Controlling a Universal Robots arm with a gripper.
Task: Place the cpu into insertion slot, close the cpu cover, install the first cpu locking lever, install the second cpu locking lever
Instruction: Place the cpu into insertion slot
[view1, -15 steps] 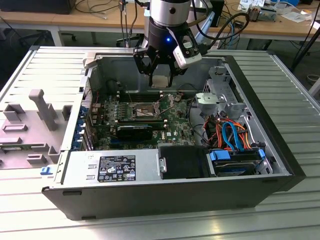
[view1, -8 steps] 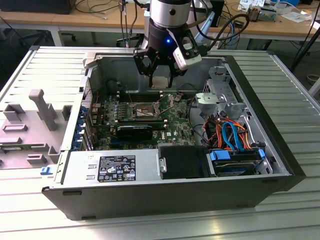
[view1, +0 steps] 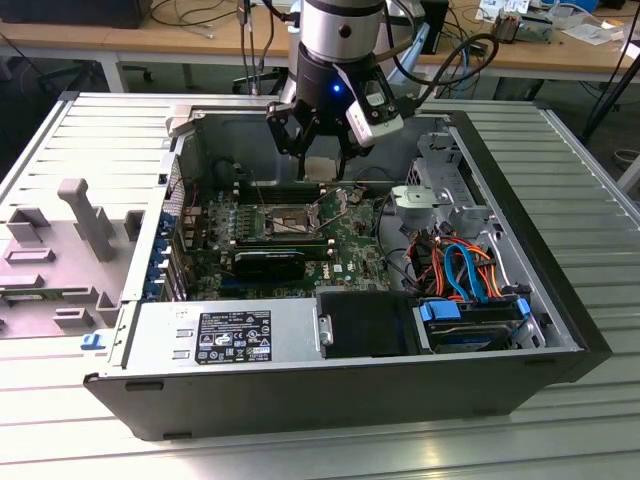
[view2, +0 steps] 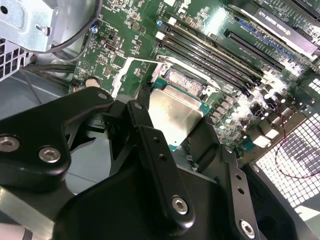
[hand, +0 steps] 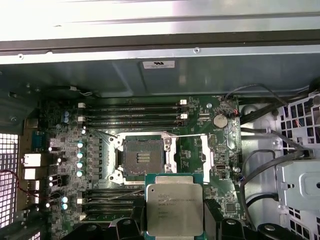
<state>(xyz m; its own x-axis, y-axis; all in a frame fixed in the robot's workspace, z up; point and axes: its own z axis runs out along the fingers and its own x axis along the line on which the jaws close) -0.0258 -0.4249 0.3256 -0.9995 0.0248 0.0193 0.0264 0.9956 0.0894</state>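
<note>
One step in hand, by the look of things: placing the small, flat, square cpu (hand: 175, 200) with the dull silver-grey metal top. Note the black two-fingered hand (hand: 175, 216) pinching the cpu by two opposite edges, above the green circuit board (hand: 225, 145) and just short of the square, dark-centred, silver-rimmed insertion slot (hand: 142, 157), apart from it. Note also the thin silver frame-shaped cpu cover (hand: 204, 152) swung open beside the slot, out of the way of a descent. Keep the cpu level and square to the slot rim. Centre over the dark contact field before lowering. Match corner marks and edge notches, too small to check here. Lower straight, without sliding or pressing: contacts likely fragile. Let go only once flat inside the rim.
</note>
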